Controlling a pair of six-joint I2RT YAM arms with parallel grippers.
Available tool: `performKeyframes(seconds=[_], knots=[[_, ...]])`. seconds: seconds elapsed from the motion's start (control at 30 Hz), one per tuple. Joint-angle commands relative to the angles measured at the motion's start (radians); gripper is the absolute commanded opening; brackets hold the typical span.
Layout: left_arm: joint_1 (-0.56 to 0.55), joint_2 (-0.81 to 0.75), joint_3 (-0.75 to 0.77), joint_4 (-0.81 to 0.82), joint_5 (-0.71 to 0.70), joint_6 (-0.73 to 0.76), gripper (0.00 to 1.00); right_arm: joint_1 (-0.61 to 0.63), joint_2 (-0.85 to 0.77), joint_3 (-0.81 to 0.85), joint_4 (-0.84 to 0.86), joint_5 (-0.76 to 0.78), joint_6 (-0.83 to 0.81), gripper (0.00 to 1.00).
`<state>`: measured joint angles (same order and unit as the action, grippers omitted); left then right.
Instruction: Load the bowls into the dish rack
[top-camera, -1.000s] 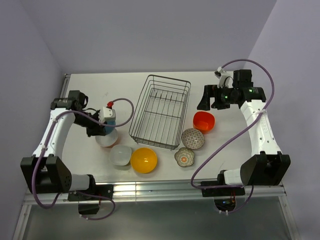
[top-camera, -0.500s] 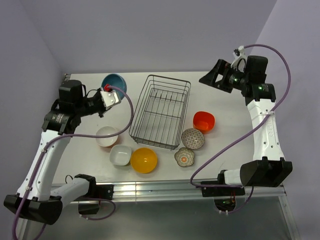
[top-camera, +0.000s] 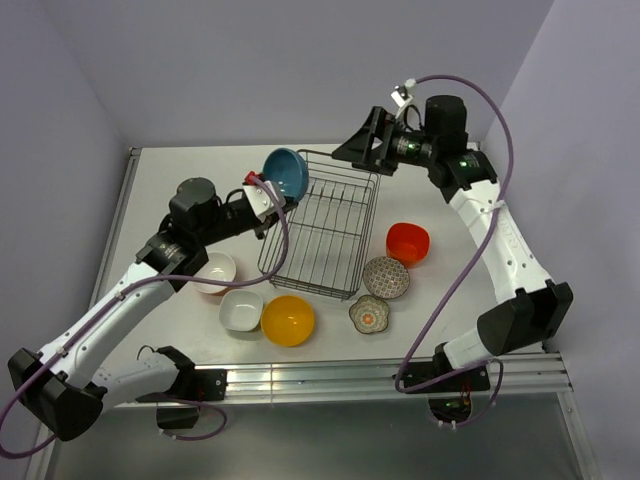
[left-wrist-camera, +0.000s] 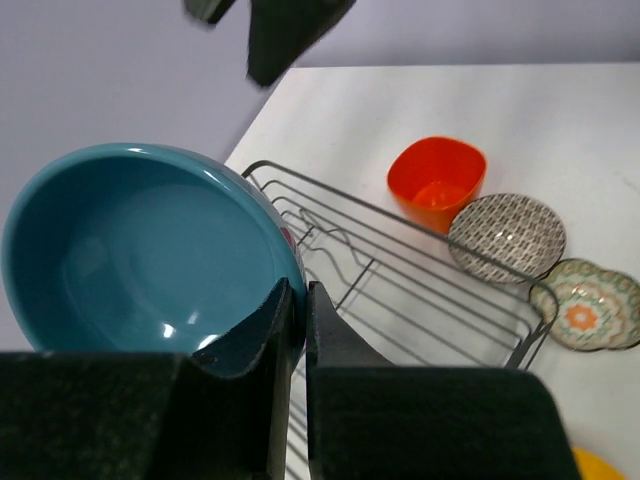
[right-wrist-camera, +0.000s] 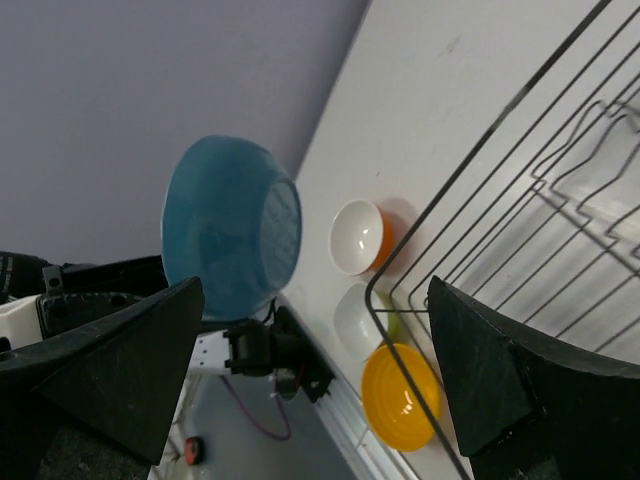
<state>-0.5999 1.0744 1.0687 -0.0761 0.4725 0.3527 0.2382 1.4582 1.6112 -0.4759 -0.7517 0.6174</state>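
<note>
Bowl (top-camera: 286, 171), blue: rim pinched by left gripper (left-wrist-camera: 298, 295) above rack (top-camera: 330, 155), table's far edge; may slip. Right gripper (top-camera: 362, 148) wide, empty.

We show a white table (top-camera: 170, 165) lying below both sets of jaws, with lilac walls (top-camera: 300, 70) beyond them.

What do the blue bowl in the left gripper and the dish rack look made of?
The blue bowl: likely glazed ceramic, glossy; sharp highlights on its smooth inside, though hard plastic isn't ruled out. The dish rack: thin dark metal wire, probably coated; slim rigid rods form an open grid.
</note>
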Motion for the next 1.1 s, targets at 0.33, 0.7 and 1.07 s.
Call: performKeyframes(seconds=[0.33, 0.7, 1.07], knots=[[-0.043, 0.070, -0.004, 0.220, -0.060, -0.147, 0.00, 0.188, 0.042, 0.024, 0.072, -0.006, 0.031, 1.00], [-0.070, 0.065, -0.024, 0.226, -0.058, -0.158, 0.00, 0.207, 0.088, 0.032, 0.121, -0.043, 0.064, 0.91], [-0.080, 0.070, -0.038, 0.219, -0.069, -0.153, 0.00, 0.207, 0.067, -0.005, 0.169, -0.081, 0.048, 0.21]])
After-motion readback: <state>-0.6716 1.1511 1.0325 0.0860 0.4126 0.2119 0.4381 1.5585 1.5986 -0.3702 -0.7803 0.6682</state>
